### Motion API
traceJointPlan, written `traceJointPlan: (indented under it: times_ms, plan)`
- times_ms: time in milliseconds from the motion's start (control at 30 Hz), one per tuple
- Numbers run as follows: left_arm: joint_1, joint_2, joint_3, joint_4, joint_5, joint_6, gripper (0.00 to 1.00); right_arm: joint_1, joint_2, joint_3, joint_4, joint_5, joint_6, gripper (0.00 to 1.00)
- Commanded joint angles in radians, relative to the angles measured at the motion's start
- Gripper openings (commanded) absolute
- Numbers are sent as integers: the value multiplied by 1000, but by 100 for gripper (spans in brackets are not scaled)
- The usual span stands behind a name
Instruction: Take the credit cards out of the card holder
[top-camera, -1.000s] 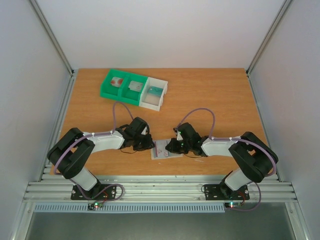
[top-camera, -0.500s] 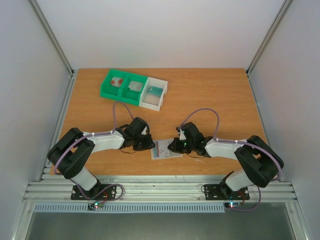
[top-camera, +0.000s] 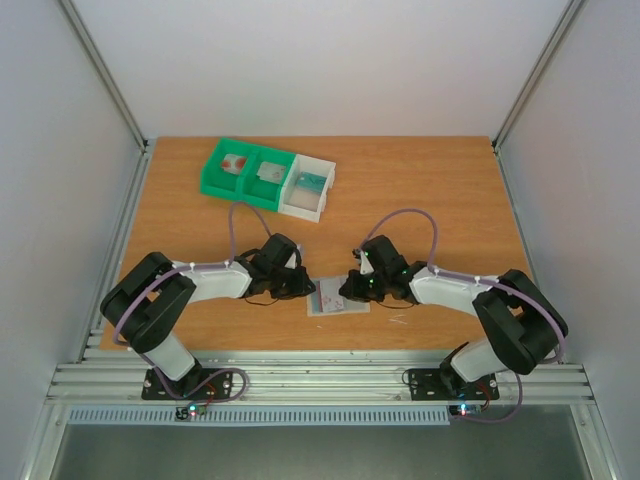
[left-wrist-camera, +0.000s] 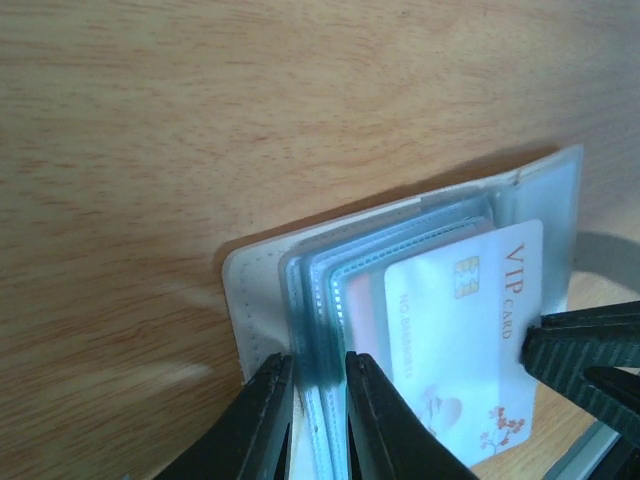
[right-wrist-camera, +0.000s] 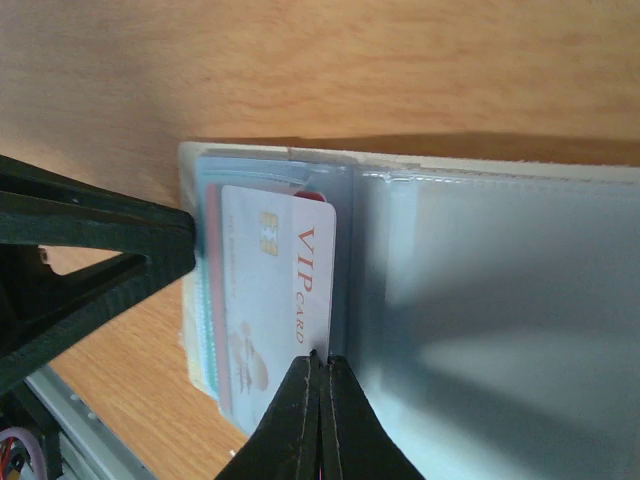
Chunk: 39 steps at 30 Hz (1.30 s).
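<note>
Now the card holder (top-camera: 338, 299) lies opened flat on the tabletop (top-camera: 450, 200), close to its near edge and about midway along it, between the two grippers. The left gripper (left-wrist-camera: 318, 362) has its fingers partly open at the holder's left end, straddling the stack of translucent sleeves just beside the pale outer cover. A white card (left-wrist-camera: 465, 340), printed VIP CARD in red and bearing a gold chip, sticks partly out of the top sleeve toward the holder's right panel. Beneath it a dark red card (right-wrist-camera: 315, 196) shows only as a thin strip along one edge. The right gripper (right-wrist-camera: 318, 360) has its fingers pressed together, nipping the white card near the middle of the long edge that faces the right panel. That right panel lies flat, with shadow across it. Well apart, toward the far left corner of the tabletop, sits a green-and-white compartment tray (top-camera: 240, 195); small things lie in its sections, too small to make out
</note>
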Motion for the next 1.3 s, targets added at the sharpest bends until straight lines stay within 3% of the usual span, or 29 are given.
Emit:
traceJointPlan:
  times_ms: [0, 167, 600, 867, 1100, 1267]
  plan:
    - [-2, 42, -11, -57, -36, 54, 16, -12, 9, 73, -148, 11, -97, 1]
    - [-2, 37, -17, -70, -52, 61, 17, -41, -9, 94, -230, 6, -153, 1]
    - [-2, 21, 8, -92, -42, 77, 17, -109, -28, 102, -258, -71, -172, 1]
    - [-4, -82, -6, -28, 66, 18, 26, -113, -155, 114, -390, -68, -185, 1]
    - [-4, -191, 20, -20, 181, 16, 43, -113, -234, 150, -431, -213, -214, 1]
    - [1, -240, -18, 88, 312, 8, 48, -113, -295, 148, -412, -373, -248, 1]
